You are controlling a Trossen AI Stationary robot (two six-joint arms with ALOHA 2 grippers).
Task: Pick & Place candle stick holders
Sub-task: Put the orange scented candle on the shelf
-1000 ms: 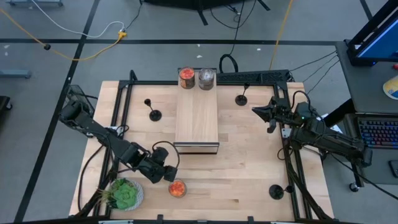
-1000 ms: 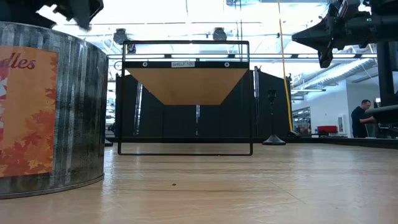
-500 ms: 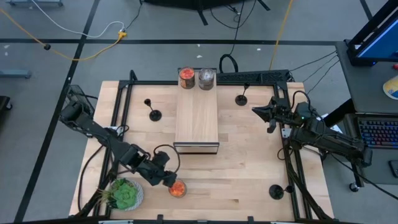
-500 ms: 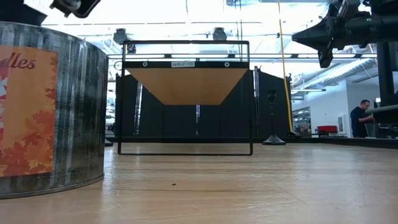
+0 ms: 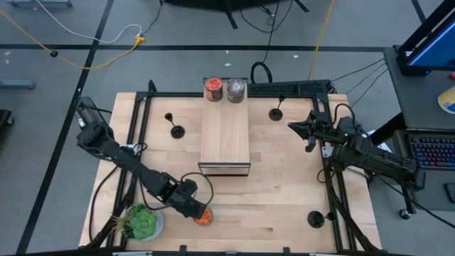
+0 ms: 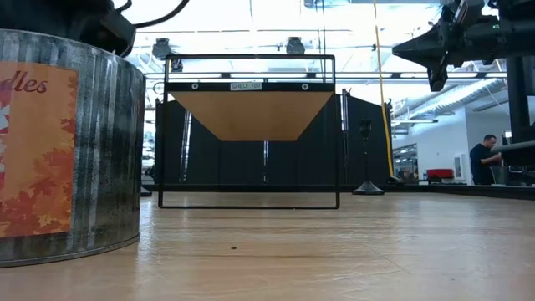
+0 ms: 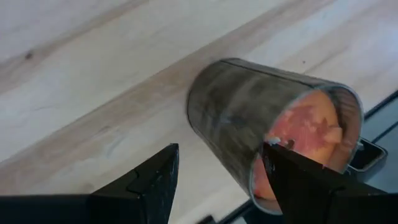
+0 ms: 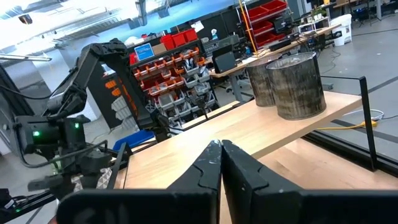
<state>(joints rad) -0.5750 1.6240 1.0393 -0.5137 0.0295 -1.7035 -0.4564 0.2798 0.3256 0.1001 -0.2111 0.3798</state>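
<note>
Candle stick holders [image 5: 176,130], small black stemmed ones, sit untouched while our left gripper [image 7: 214,171] gapes at the rim of the grey orange-filled jar [image 7: 273,124], so we risk knocking it over; right gripper [image 8: 219,163] is closed.

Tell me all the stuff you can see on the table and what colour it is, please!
candle stick holders: three, black; one left of the shelf, one right of it, one at the near right corner.
jar at the near edge: one, grey wall, orange-red top; beside the plant.
jars on the shelf: two; one orange-red on top, one silvery-grey, side by side at the shelf's far end.
shelf: one, light wood on a black frame; middle of the table.
plant: one, green, in a round pot; near left corner.
table: one, light wood.
left gripper: black, open, one finger over the near jar's mouth, the other outside it.
right gripper: black, shut, raised at the right side.
</note>
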